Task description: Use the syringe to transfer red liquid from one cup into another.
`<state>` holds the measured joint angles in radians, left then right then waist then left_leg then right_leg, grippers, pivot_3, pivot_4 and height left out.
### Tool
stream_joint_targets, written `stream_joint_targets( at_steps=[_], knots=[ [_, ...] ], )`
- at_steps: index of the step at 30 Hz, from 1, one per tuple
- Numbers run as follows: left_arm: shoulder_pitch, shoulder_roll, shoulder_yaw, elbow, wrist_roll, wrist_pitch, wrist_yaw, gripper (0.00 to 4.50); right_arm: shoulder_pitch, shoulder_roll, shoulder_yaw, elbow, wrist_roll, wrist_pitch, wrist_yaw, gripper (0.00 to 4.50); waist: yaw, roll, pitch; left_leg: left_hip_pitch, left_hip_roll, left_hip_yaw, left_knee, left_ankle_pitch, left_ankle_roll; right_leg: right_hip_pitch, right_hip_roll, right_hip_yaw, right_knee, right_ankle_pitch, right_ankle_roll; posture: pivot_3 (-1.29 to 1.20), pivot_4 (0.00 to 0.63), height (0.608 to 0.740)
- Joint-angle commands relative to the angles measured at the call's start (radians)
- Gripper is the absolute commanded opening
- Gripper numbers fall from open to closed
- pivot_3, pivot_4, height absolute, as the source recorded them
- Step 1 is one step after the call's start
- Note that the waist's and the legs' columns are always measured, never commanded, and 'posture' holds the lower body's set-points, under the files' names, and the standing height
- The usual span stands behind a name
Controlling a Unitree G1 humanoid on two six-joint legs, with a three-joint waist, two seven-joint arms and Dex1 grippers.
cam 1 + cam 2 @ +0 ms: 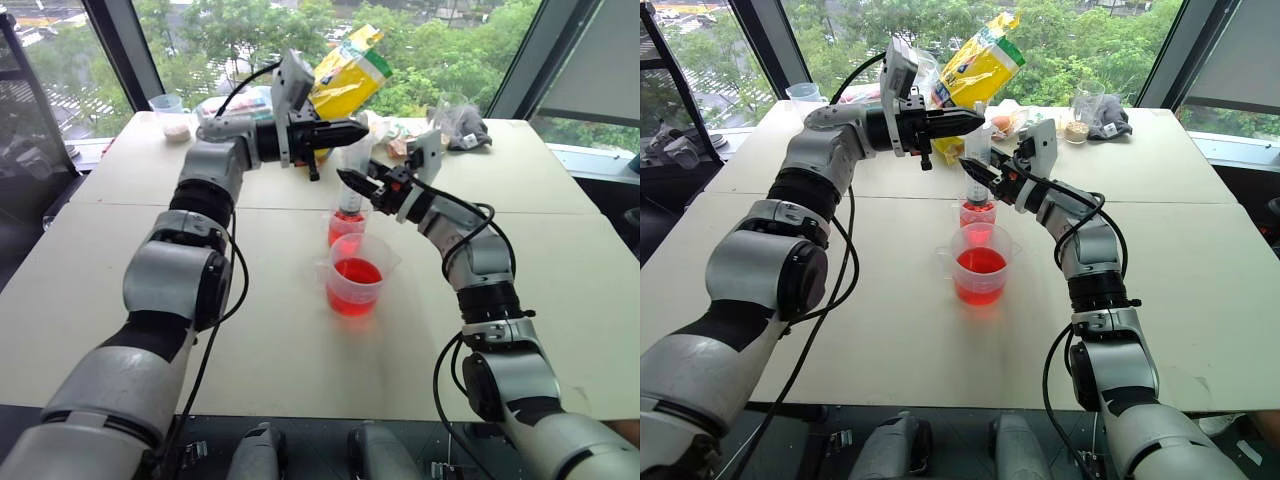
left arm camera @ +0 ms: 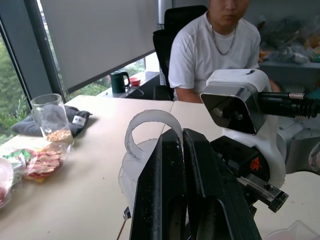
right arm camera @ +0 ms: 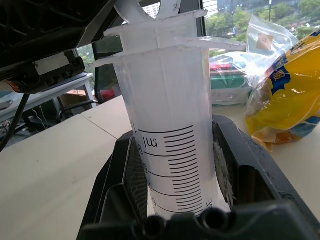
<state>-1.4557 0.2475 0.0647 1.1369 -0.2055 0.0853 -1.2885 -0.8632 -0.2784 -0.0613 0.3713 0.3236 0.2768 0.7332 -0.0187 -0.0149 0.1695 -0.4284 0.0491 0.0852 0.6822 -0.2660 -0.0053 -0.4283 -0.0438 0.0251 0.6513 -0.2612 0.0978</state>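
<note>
The syringe [image 1: 981, 160] stands upright over the smaller cup [image 1: 977, 213], its tip down inside that cup, which holds red liquid [image 1: 977, 216]; the right end effector [image 1: 978, 176] is clamped on the graduated barrel from the side, and the left end effector [image 1: 965, 123], fingers pressed together, grips the white plunger ring at the top; just in front of the smaller cup, touching or nearly so, sits the larger handled measuring cup [image 1: 980, 263], partly filled with the same red liquid, directly below the two arms; behind the syringe a yellow snack bag [image 1: 982, 66] leans at the far edge of the worktop [image 1: 1200, 250], with clear plastic packets [image 1: 390, 135] beside it; a glass with beige grains [image 1: 1077, 110] and a dark cloth [image 1: 1112, 118] lie to the far right, and another clear cup [image 1: 172, 115] stands at the far left corner; a person in a white shirt [image 2: 215, 50] sits at the worktop's right side, well apart from the cups.
</note>
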Motion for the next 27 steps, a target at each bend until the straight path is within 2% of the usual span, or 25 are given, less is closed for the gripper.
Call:
stream_joint_targets(
  at_steps=[1, 2, 5, 12, 18, 27],
  knots=[
    [0.013, -0.001, -0.014, 0.007, 0.019, 0.036, -0.019, 0.08, -0.058, 0.008, -0.037, -0.071, 0.039, -0.067, 0.006, 1.46, 0.000, 0.000, 0.000, 0.000, 0.000, 0.000, 0.000, 0.000, 0.000, 0.000, 0.000, 0.000, 0.000, 0.000, 0.000, 0.00, 0.150, 0.740],
    [0.010, 0.009, -0.009, 0.002, 0.015, 0.040, -0.019, 0.08, -0.054, 0.009, -0.036, -0.065, 0.037, -0.069, 0.007, 1.46, 0.000, 0.000, 0.000, 0.000, 0.000, 0.000, 0.000, 0.000, 0.000, 0.000, 0.000, 0.000, 0.000, 0.000, 0.000, 0.00, 0.150, 0.740],
    [0.011, 0.044, 0.007, -0.010, 0.004, 0.059, -0.023, 0.97, -0.045, 0.010, -0.028, -0.046, 0.028, -0.077, 0.014, 1.46, -0.002, 0.000, 0.000, 0.000, 0.000, 0.000, 0.000, 0.000, 0.000, 0.000, 0.000, 0.000, 0.000, 0.000, 0.000, 0.00, 0.150, 0.740],
    [0.042, 0.121, 0.029, -0.058, -0.011, 0.088, -0.012, 4.47, -0.026, 0.014, -0.011, -0.010, 0.015, -0.102, 0.024, 1.46, -0.002, 0.000, 0.000, 0.000, 0.000, 0.000, 0.000, 0.000, 0.000, 0.000, 0.000, 0.000, 0.000, 0.000, 0.000, 0.00, 0.150, 0.740],
    [0.127, 0.181, 0.034, -0.166, -0.033, 0.144, -0.021, 4.47, -0.012, 0.018, -0.010, -0.006, 0.012, -0.110, 0.023, 1.46, -0.001, 0.000, 0.000, 0.000, 0.000, 0.000, 0.000, 0.000, 0.000, 0.000, 0.000, 0.000, 0.000, 0.000, 0.000, 0.00, 0.150, 0.740],
    [0.360, 0.207, 0.004, -0.492, -0.066, 0.291, -0.010, 4.47, -0.033, -0.015, -0.026, -0.080, 0.016, -0.021, -0.029, 1.46, 0.001, 0.000, 0.000, 0.000, 0.000, 0.000, 0.000, 0.000, 0.000, 0.000, -0.001, 0.000, 0.001, 0.000, 0.000, 0.00, 0.150, 0.740]
  ],
)
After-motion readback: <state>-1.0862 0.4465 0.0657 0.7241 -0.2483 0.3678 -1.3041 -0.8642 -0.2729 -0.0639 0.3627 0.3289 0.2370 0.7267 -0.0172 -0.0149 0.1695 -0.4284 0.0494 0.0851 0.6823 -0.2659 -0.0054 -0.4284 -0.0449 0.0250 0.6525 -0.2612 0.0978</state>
